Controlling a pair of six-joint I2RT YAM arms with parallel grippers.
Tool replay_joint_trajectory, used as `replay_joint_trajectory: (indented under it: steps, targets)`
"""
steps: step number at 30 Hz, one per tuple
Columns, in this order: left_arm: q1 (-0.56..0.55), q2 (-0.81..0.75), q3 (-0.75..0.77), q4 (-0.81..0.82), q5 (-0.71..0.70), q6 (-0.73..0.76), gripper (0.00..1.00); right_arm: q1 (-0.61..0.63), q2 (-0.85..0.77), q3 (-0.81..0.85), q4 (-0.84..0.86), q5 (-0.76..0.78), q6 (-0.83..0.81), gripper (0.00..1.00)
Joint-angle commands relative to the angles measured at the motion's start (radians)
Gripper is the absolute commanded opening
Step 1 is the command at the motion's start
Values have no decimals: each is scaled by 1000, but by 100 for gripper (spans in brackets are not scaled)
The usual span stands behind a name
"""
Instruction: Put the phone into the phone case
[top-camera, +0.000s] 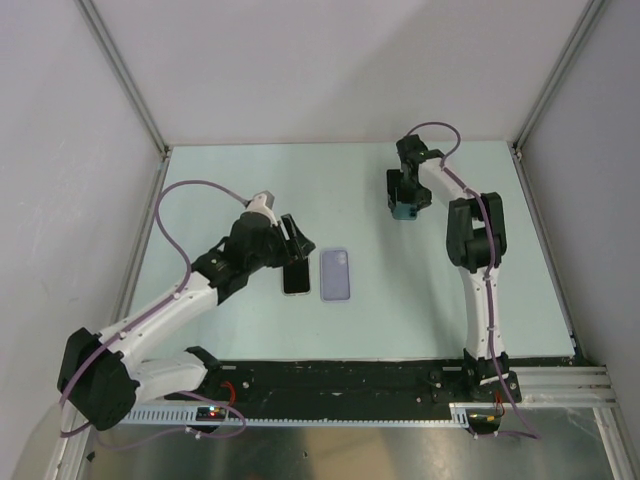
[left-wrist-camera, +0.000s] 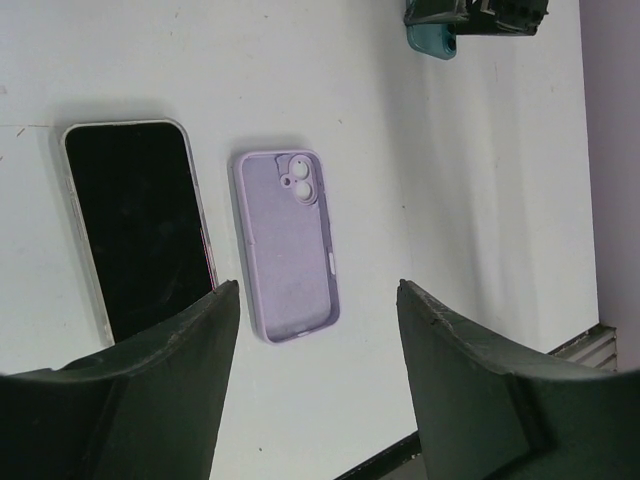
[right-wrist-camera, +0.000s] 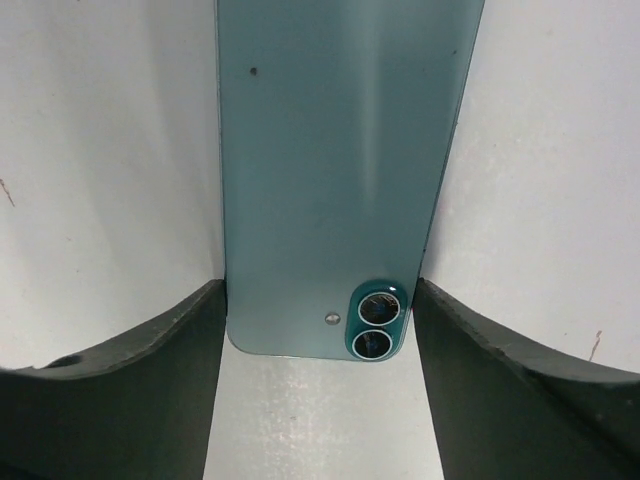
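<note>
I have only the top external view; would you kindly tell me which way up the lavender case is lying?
Observer: The phone case lies hollow side up, its camera cutout showing.
Operator: And the phone beside it?
Observer: The phone lies screen up, its display dark.
Operator: What is the teal thing at the right arm?
Observer: A teal phone, back and two lenses showing, held by its long edges between the fingers of the right claw.
</note>
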Motion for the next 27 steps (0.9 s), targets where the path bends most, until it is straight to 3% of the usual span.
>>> replay_joint_trajectory:
  steps: [1, 5, 8, 13, 19, 27]
  targets:
    - [17, 5, 53, 12, 20, 28, 68, 7, 40, 68, -86, -50, -16, 66]
    - [28, 36, 81, 12, 28, 35, 69, 10, 33, 32, -97, -102, -15, 50]
    - [42, 94, 125, 11, 48, 49, 71, 12, -35, -81, -45, -177, -8, 45]
    - [51, 213, 196, 7, 91, -18, 71, 19, -177, -293, 83, -334, 26, 41]
    - [51, 376, 280, 8, 113, -138, 71, 43, -327, -511, 183, -418, 67, 40]
    - [50, 637, 436, 58, 208, -194, 71, 92, -416, -669, 277, -486, 108, 40]
